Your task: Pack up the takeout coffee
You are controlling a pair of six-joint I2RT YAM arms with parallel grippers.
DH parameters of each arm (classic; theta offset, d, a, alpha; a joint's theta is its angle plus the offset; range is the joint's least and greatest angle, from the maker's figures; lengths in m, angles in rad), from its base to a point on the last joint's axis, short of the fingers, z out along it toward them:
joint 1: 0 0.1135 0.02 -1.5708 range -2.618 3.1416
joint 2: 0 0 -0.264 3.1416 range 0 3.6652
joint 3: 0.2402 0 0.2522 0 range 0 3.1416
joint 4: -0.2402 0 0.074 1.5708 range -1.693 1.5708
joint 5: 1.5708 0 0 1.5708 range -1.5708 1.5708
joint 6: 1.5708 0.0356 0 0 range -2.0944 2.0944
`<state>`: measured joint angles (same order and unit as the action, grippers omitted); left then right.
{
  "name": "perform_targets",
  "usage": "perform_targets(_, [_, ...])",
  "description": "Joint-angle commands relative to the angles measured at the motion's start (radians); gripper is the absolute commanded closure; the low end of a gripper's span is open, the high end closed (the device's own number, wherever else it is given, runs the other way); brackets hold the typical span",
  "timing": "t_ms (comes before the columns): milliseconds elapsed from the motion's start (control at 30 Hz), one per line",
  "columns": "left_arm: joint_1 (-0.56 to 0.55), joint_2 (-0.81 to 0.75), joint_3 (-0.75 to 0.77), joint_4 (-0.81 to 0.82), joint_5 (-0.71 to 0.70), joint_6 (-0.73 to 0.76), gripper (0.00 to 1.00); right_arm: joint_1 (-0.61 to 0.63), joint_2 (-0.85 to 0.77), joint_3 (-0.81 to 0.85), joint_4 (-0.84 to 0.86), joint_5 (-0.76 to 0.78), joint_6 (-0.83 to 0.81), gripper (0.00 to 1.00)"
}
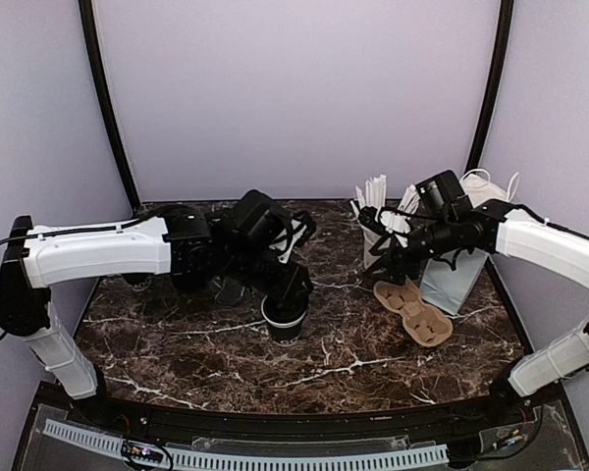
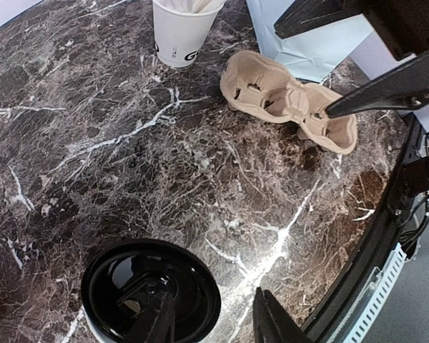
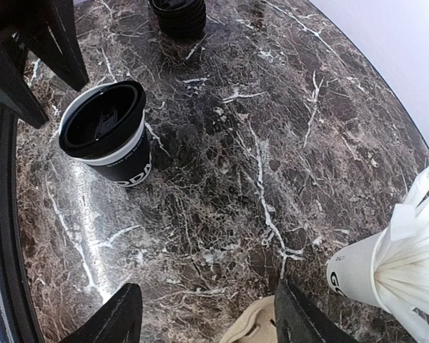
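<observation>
- The left claw (image 2: pixel 213 294) hung directly over the takeout coffee (image 3: pixel 107 136), its jaws spread apart and pinching nothing.
- One of its fingers (image 2: pixel 161 314) crossed in front of the round black lid. The other stood outside the lid's rim, with a strip of marble showing between that finger and the cup.
- The takeout coffee stood upright on the dark veined table (image 1: pixel 177 339), right beneath the left claw. Its lid was on, and it had a white band under the lid and dark sides with white lettering.
- Seen from the right wrist, the cup stood free, with the left claw's fingers above it and none pressed against its sides.
- The right claw (image 3: pixel 206 286) was also spread wide and held nothing. Only marble and an edge of the cardboard cup carrier (image 2: pixel 286 100) showed between its fingers.
- That carrier lay flat on the table just under the right claw, and well ahead of the left claw.
- A white cup of white sticks (image 3: pixel 357 275) stood upright just beside the right claw, outside one of its fingers.
- A pale paper bag (image 1: pixel 456 280) stood upright behind the right claw, under that arm's wrist and just beside the carrier.
- The takeout coffee was well apart from the right claw, ahead of it across bare marble.
- A black ribbed stack (image 3: pixel 177 16) sat farther from the right claw than the coffee did. I could not tell what it was made of.
</observation>
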<state>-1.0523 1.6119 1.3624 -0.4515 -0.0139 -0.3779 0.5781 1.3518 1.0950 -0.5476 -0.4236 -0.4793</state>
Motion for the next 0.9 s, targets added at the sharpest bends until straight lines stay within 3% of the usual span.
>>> perform_targets(0, [-0.047, 0.089, 0.137, -0.218, -0.133, -0.034, 0.61, -0.023, -0.041, -0.023, 0.09, -0.05, 0.054, 0.34])
perform_targets(367, [-0.077, 0.249, 0.29, -0.34, -0.145, -0.119, 0.62, -0.026, -0.03, -0.024, 0.11, -0.09, 0.066, 0.33])
perform_targets(867, [-0.077, 0.265, 0.338, -0.411, -0.186, -0.133, 0.87, -0.028, -0.041, -0.038, 0.119, -0.093, 0.075, 0.33])
